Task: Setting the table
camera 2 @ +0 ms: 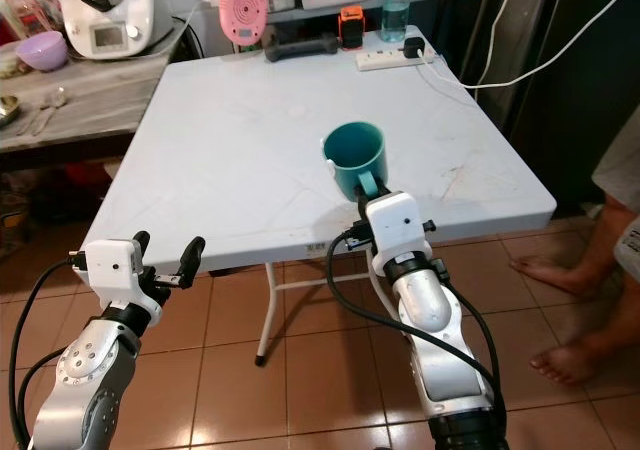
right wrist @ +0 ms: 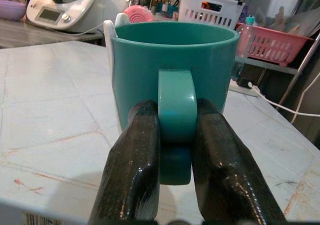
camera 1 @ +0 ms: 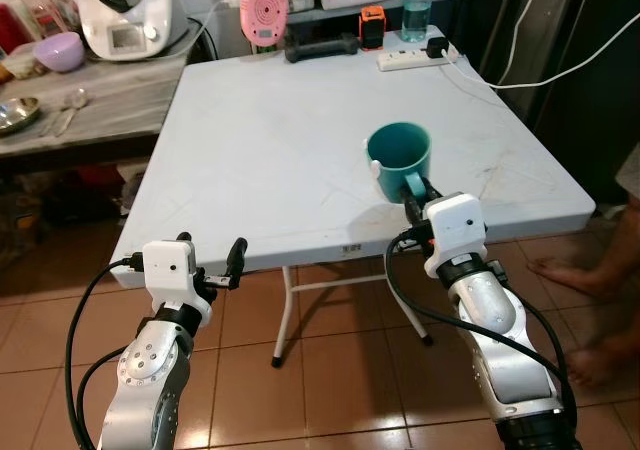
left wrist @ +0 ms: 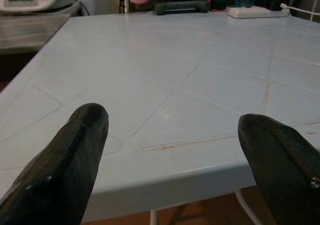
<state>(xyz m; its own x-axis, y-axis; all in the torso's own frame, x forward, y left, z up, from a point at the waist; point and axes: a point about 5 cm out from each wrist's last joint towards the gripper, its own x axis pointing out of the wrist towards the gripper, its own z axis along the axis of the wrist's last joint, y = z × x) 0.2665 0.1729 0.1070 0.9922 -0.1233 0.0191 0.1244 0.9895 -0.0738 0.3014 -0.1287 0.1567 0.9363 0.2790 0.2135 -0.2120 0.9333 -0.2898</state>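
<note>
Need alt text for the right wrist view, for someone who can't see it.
The right gripper pinches the handle of a teal mug between its two black fingers, the mug upright above the near edge of the white folding table. Behind stand a white kitchen appliance and a pink basket.

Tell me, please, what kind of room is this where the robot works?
Probably a home kitchen or dining corner. A white kitchen appliance and a purple bowl stand on a side counter, and the right gripper grips a teal mug by its handle above a white folding table.
</note>
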